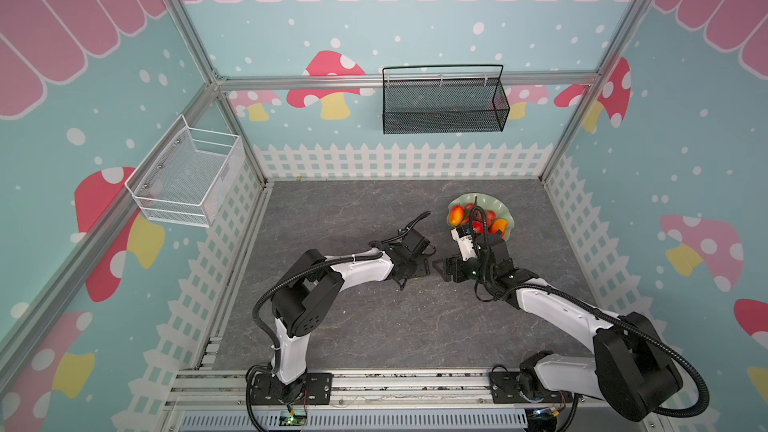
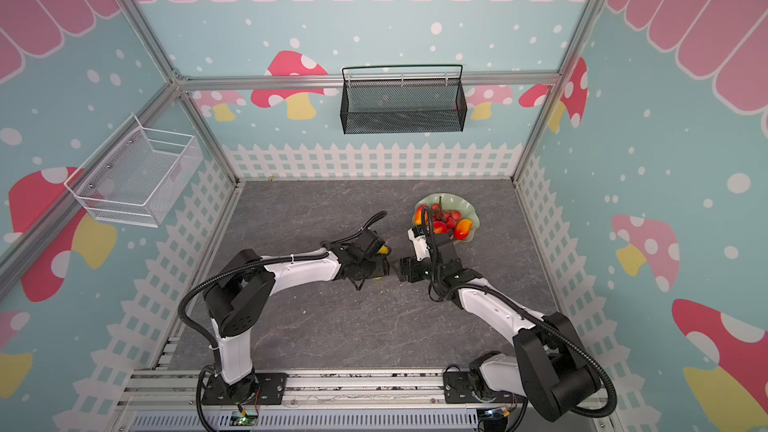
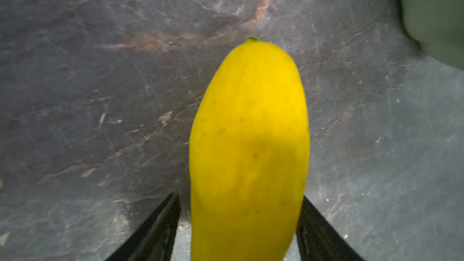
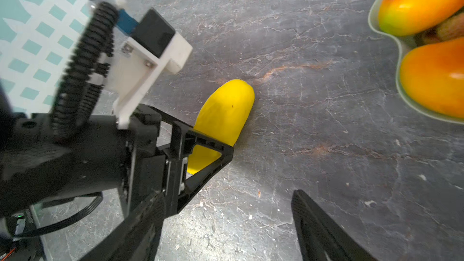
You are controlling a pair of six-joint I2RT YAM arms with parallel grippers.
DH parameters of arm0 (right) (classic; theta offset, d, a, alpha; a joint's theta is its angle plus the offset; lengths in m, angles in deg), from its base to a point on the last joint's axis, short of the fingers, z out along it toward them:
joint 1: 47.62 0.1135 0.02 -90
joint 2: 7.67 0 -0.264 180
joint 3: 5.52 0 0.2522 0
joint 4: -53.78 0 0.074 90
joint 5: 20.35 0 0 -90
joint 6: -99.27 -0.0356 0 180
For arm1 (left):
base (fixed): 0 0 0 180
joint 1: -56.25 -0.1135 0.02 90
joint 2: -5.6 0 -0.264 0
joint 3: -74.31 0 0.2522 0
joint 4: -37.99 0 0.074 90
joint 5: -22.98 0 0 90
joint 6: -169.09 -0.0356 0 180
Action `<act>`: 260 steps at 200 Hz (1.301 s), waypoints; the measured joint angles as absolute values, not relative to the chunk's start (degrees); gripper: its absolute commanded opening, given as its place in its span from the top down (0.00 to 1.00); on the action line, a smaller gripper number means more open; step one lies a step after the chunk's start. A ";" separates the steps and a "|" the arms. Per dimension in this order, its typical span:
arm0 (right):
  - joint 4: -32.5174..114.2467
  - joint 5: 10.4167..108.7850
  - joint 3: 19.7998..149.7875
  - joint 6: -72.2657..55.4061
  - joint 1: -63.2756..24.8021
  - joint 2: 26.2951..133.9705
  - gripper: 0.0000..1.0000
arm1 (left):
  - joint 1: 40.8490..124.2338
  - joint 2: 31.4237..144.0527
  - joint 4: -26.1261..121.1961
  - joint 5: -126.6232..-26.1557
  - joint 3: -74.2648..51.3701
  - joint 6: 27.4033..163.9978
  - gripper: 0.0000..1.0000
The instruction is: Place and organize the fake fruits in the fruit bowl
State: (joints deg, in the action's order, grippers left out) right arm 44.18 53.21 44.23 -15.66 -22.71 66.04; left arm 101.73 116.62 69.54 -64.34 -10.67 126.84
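Straddling the yellow fruit (image 3: 248, 126), the left gripper (image 3: 240, 197) has its jaws apart, a gap on one side; the fruit lies on the tabletop (image 1: 332, 209) at eight o'clock from the fruit bowl (image 1: 495, 203), which holds mangoes (image 1: 456, 214). The right gripper (image 1: 438, 271) gapes empty.

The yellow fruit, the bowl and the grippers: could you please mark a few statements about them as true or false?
1. The yellow fruit lies in the bowl. False: it lies on the table, outside the bowl.
2. The left gripper has its jaws on either side of the yellow fruit. True.
3. Mangoes lie in the bowl. True.
4. The right gripper holds a mango. False: it is open and holds nothing.
5. The black basket stands on the table. False: it hangs on the back wall.
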 measured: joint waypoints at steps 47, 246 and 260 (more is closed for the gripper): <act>44.33 53.60 47.16 -16.73 -23.30 70.46 0.18 | 101.70 107.79 67.94 -63.90 -4.50 124.28 0.02; 40.79 62.95 66.04 -20.42 -13.73 98.31 0.53 | 91.10 67.16 72.86 -62.81 16.92 114.43 0.01; 40.42 63.98 66.09 -20.51 -13.71 97.89 0.56 | 90.91 67.24 72.25 -63.01 16.92 114.23 0.01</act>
